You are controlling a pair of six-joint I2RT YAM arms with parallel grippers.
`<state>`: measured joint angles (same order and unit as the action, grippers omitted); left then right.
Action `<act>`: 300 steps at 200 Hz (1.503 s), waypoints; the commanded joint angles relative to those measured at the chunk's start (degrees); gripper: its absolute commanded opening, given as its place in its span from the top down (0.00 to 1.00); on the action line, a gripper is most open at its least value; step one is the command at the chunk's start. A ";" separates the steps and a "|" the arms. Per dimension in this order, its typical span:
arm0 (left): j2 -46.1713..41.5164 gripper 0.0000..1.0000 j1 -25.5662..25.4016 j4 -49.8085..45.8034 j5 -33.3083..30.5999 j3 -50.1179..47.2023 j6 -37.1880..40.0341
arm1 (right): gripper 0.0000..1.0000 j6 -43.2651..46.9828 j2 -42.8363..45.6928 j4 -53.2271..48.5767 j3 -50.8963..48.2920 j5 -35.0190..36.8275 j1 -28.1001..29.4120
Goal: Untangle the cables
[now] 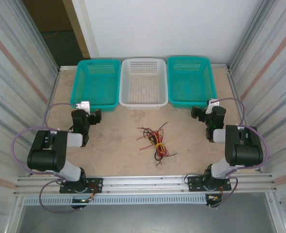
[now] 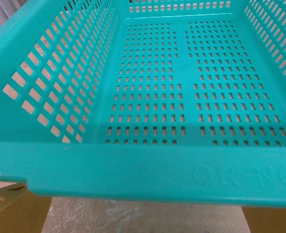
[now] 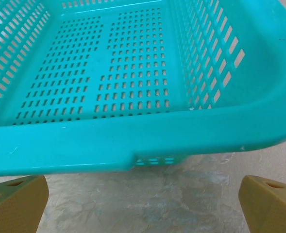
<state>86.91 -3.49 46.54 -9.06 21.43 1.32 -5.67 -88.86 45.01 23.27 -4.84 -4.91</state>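
The cables (image 1: pixel 155 141) lie in one tangled knot of thin red, yellow and black wires on the middle of the table, loose ends sticking out on all sides. My left gripper (image 1: pixel 95 116) is well to their left, open and empty, facing the near rim of the left teal basket (image 2: pixel 143 170). Its tan fingers (image 2: pixel 4 206) stand wide apart. My right gripper (image 1: pixel 197 113) is to the right of the knot, open and empty, its tan fingers (image 3: pixel 16 204) spread in front of the right teal basket (image 3: pixel 84 145). Neither gripper touches the cables.
Three baskets stand in a row at the back: teal (image 1: pixel 98 61), white (image 1: pixel 143 103), teal (image 1: pixel 191 103), all with nothing in them. Corrugated metal walls close in both sides. Thick lilac cables loop off each arm. Bare table surrounds the knot.
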 commanded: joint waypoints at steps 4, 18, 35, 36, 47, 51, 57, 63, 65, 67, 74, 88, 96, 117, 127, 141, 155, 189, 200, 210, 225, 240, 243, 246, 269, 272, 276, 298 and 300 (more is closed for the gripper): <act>-0.43 0.01 0.14 1.02 -1.05 0.91 0.52 | 0.01 0.13 0.53 1.81 -0.49 -1.67 -0.11; -0.43 0.01 0.11 1.09 -1.05 0.94 0.52 | 0.01 0.12 0.53 1.72 -0.40 -1.49 0.02; -0.43 0.01 0.12 1.07 -1.05 0.89 0.52 | 0.01 0.28 0.56 1.66 -0.32 -1.03 0.23; -0.43 0.01 0.13 1.04 -1.05 0.89 0.52 | 0.01 0.30 0.59 1.66 -0.32 -0.95 0.33; -0.43 0.01 0.10 1.09 -1.05 0.94 0.52 | 0.01 0.61 0.53 1.11 -0.02 0.00 0.90; -0.43 0.01 0.10 1.07 -1.04 0.90 0.52 | 0.01 0.70 0.56 1.00 0.07 0.43 1.15; -0.43 0.01 0.11 1.09 -1.05 0.94 0.52 | 0.01 0.73 0.54 1.00 0.07 0.67 1.27; -0.43 0.01 0.06 1.09 -1.05 0.94 0.52 | 0.01 0.75 0.53 0.98 0.09 0.63 1.26; -0.43 0.01 0.10 1.09 -1.05 0.90 0.55 | 0.01 0.75 0.55 0.96 0.11 0.65 1.23; -0.43 0.01 0.14 1.07 -1.05 0.90 0.53 | 0.01 0.75 0.53 0.95 0.04 0.63 1.24; -0.43 0.01 0.10 1.02 -1.00 0.92 0.44 | 0.01 0.75 0.55 0.96 0.05 0.67 1.26; -0.58 0.01 0.91 0.66 0.61 0.90 0.17 | 0.01 0.74 0.53 0.96 0.04 0.67 1.19; -0.61 0.01 0.99 0.73 0.84 0.94 0.13 | 0.01 0.75 0.54 0.89 0.03 0.63 1.15; -0.53 0.01 0.99 0.74 0.82 0.92 0.08 | 0.01 0.75 0.44 0.71 0.19 0.69 1.17; -0.52 0.01 0.99 0.74 0.80 0.98 0.10 | 0.01 0.75 0.52 0.78 0.13 0.67 1.14; -0.52 0.01 0.96 0.65 0.80 0.98 0.09 | 0.01 0.74 0.55 0.74 0.20 0.66 1.17; -0.52 0.01 0.94 0.24 0.87 1.15 0.09 | 0.01 0.75 0.55 0.78 0.09 0.67 1.15; -1.01 0.01 0.99 0.63 1.31 0.94 0.31 | 0.01 0.53 1.27 -0.53 0.92 3.09 1.65; -4.10 0.01 1.10 -4.36 2.11 2.42 1.04 | 0.01 -0.54 5.00 -12.68 5.35 6.65 2.26; -8.09 0.01 0.94 -13.48 0.62 5.44 0.19 | 0.01 -0.83 7.62 -20.09 9.03 4.74 1.62; -12.86 0.01 -0.03 -23.75 -7.70 8.79 -1.97 | 0.01 -1.91 11.56 -24.11 9.49 5.21 2.23; -16.74 0.01 -1.25 -33.76 -12.15 11.43 -4.33 | 0.01 -3.76 15.94 -27.90 8.44 9.49 3.93; -17.38 0.01 -1.53 -35.72 -12.53 11.92 -4.76 | 0.01 -4.41 16.76 -28.93 8.17 10.42 4.16; -17.99 0.01 -2.05 -37.41 -12.90 12.37 -5.04 | 0.01 -5.27 17.49 -30.02 8.12 11.47 4.38; -20.53 0.01 -6.97 -49.09 -16.40 16.16 -8.10 | 0.01 -11.11 21.84 -41.80 9.75 14.50 4.47; -20.60 0.01 -7.52 -50.40 -16.62 16.73 -8.74 | 0.01 -11.71 22.21 -43.54 10.22 14.49 4.53; -20.62 0.01 -8.20 -52.99 -16.61 17.69 -9.92 | 0.01 -12.62 22.62 -46.26 11.13 14.51 4.56; -21.11 0.04 -10.66 -64.74 -12.96 21.45 -17.48 | 0.01 -18.37 26.46 -59.89 16.06 15.89 6.77; -21.27 0.04 -10.84 -65.62 -12.57 21.59 -18.30 | 0.01 -19.17 26.92 -60.53 16.10 16.09 6.98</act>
<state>66.74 -12.45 0.25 -21.54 39.81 -7.38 -16.10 -66.28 2.50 35.05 7.55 -0.05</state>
